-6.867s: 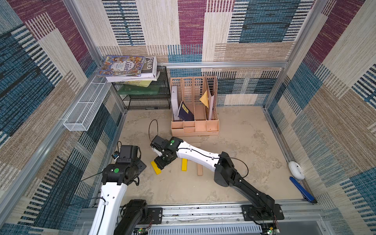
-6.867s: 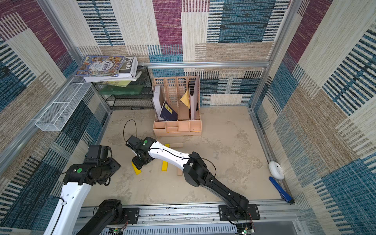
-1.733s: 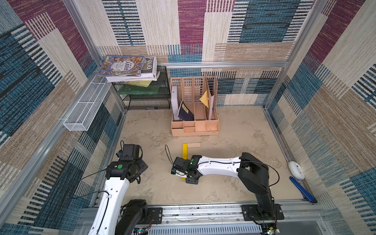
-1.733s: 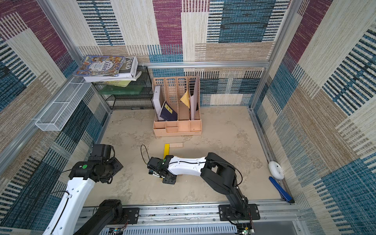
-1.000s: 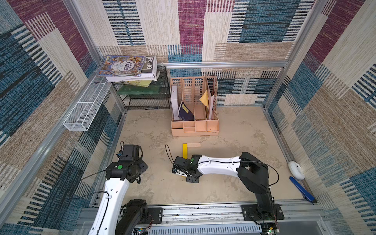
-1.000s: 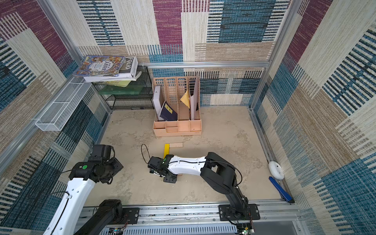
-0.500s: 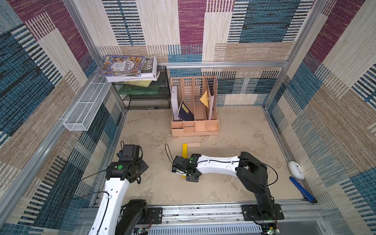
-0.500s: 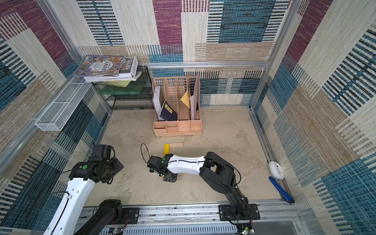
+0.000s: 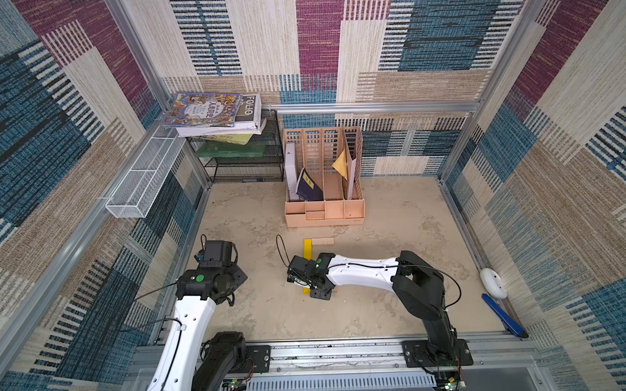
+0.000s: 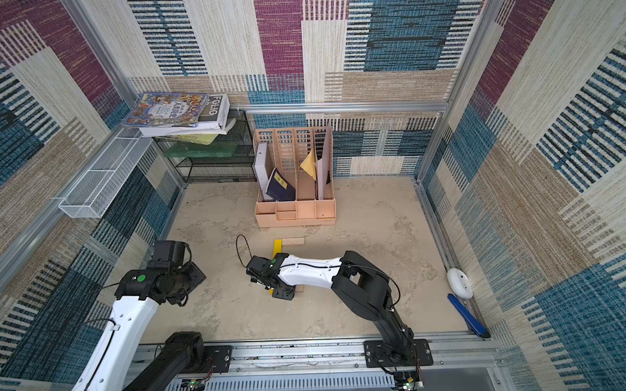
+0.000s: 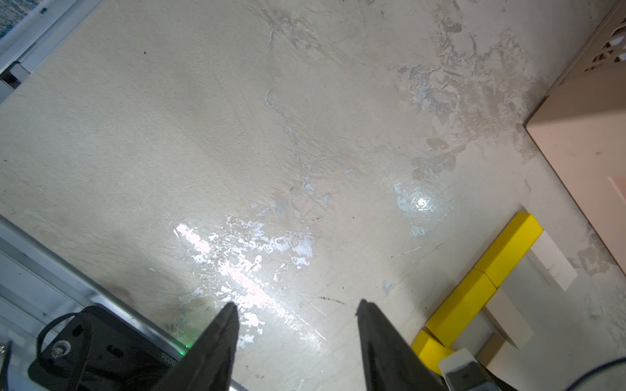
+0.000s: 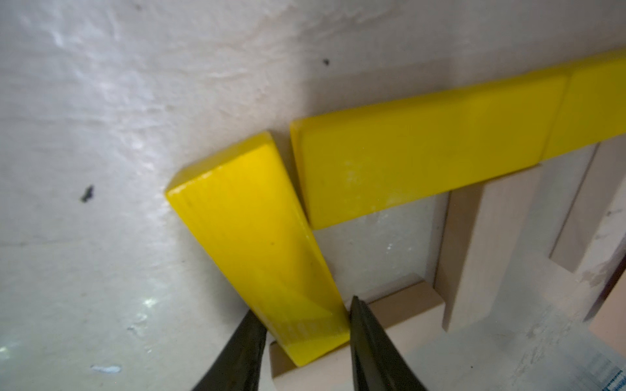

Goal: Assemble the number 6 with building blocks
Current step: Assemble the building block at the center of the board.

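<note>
The building blocks lie as a partial number 6 in front of the organizer. Two yellow planks (image 12: 423, 162) (image 12: 589, 105) run end to end, and pale wood planks (image 12: 487, 243) (image 12: 582, 210) branch off them. In both top views a yellow plank (image 9: 307, 248) and a wood plank (image 9: 322, 241) show beyond the right arm. My right gripper (image 12: 303, 304) (image 9: 313, 291) is shut on a third yellow block (image 12: 257, 237). That block is tilted, with its near end over a wood plank (image 12: 389, 325). My left gripper (image 11: 296, 303) hangs open over bare floor to the left of the blocks (image 11: 464, 311).
The peach file organizer (image 9: 324, 216) stands just behind the blocks. A black wire shelf with books (image 9: 244, 162) and a white mesh basket (image 9: 142, 182) sit at the back left. A white object (image 9: 491, 277) and a blue tool (image 9: 501, 315) lie by the right wall.
Since the oldest frames the right arm has brought the yellow block from the left over to the figure's near end. Over the last second nothing has visibly shifted.
</note>
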